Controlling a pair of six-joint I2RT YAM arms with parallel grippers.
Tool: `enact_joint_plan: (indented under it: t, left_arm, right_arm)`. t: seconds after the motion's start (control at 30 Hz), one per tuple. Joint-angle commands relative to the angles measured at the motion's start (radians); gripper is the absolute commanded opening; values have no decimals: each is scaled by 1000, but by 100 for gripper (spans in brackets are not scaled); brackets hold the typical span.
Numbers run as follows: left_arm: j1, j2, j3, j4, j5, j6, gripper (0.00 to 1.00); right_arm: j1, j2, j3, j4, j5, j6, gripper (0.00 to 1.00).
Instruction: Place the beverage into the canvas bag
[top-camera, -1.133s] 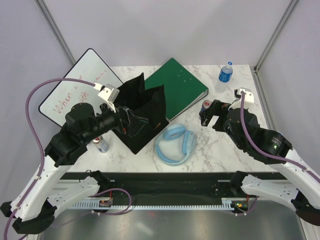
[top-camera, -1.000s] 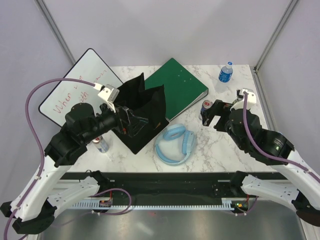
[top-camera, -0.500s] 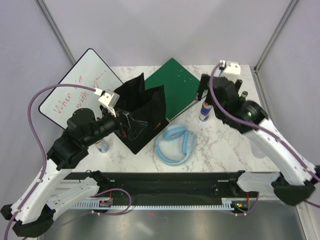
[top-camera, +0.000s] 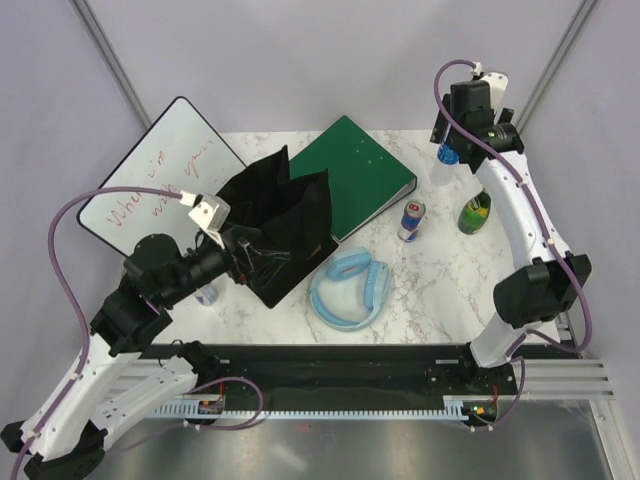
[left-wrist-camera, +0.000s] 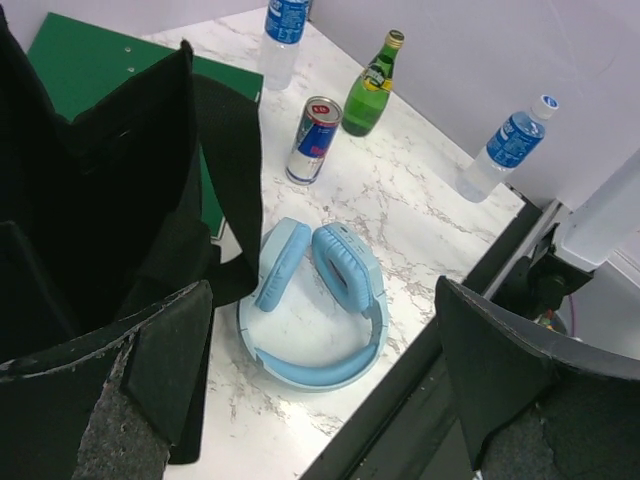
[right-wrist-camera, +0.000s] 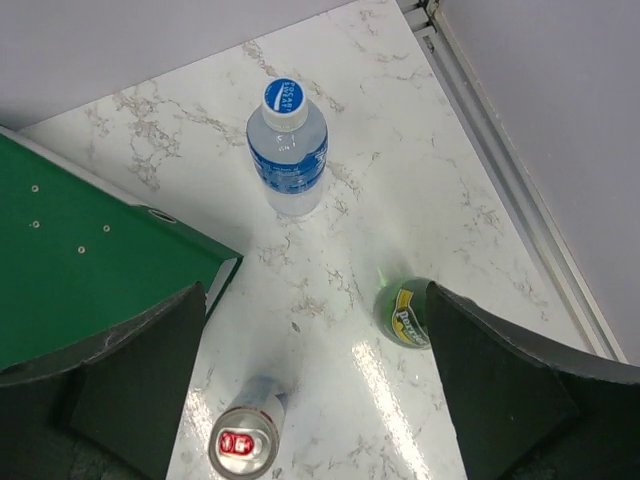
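right gripper (right-wrist-camera: 315, 320): fingers spread wide, nothing between them. It hangs high over the table's (top-camera: 440, 290) 1 o'clock corner, tilted well off straight down.

under it: water bottle (right-wrist-camera: 287, 150), green glass bottle (right-wrist-camera: 410, 315) and energy drink can (right-wrist-camera: 243, 440) - all upright on the marble, none touching another.

left gripper (left-wrist-camera: 322, 300): also wide apart, pinching nothing. It sits high at the canvas bag's (top-camera: 290, 215) 8 o'clock edge. One finger overlaps the black fabric in the wrist view, and I can't tell if it touches.

canvas bag: standing open and slumped, left of table centre. Its 1 o'clock side lies against the green binder (top-camera: 355, 170).

drinks vs bag: the can is at the bag's 3 o'clock, well apart from it. The green bottle is near the can at its 3 o'clock, and the water bottle is at the can's 1 o'clock, just beside the binder's corner.

headphones (top-camera: 348, 288): light blue, flat on the table at the bag's 5 o'clock, just beside it.

whiteboard (top-camera: 150, 195): red scribbles on it, at the bag's 10 o'clock, sticking out past the table's left edge.
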Motion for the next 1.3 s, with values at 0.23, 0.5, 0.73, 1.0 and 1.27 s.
enact_joint_plan:
  t: [0.23,0.5,0.73,1.0,1.27]
  left_arm:
    - [-5,-252,-244,226,-74,107,100]
    - [-6,-265,-245,240,-82,113,100]
    - [-5,-272,-287,278,-83,120,100]
    - [-5,-341,-320,305,-154,132,100]
    - [-5,-346,-325,310,-151,138,100]
  right_arm:
    - [-141,230,112,126,-199,-80,96]
    - [-175,382,266,169,-196,-116,90]
    - [-186,445,322,195,-207,-149,85]
    - [-200,468,323,213,-239,-172,70]
    - [-206,480,321,224,-308,-202,64]
